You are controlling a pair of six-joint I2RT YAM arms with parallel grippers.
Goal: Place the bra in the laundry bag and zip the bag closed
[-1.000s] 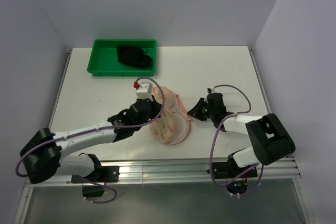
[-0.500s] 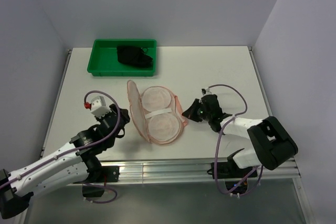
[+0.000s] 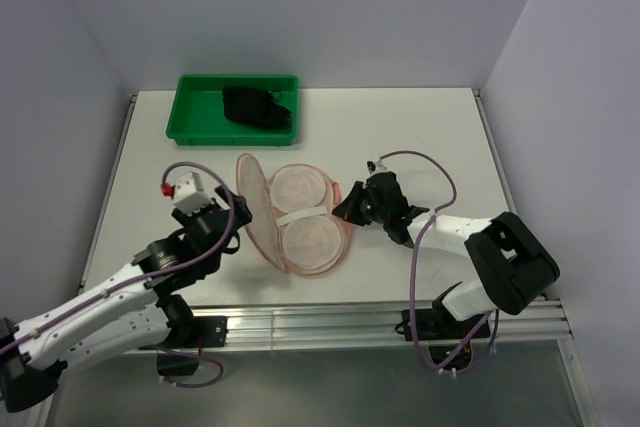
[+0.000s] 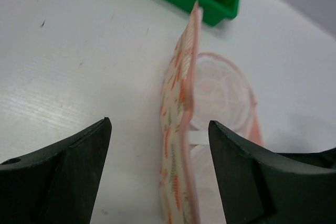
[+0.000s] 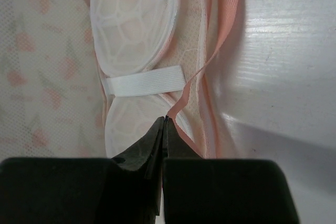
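Right claw (image 5: pixel 164 121) pinches the open laundry bag (image 3: pixel 310 243) at its rim.

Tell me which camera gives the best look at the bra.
Top external: the bra lies whole and unobstructed in the green tray. The left wrist view catches only a dark sliver inside the tray's corner at its top edge. The right wrist view shows none of it, just the laundry bag.

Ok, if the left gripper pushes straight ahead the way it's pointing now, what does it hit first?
The laundry bag: its raised printed flap stands on edge ahead, in line with the gap of the open left gripper. How far off is unclear.
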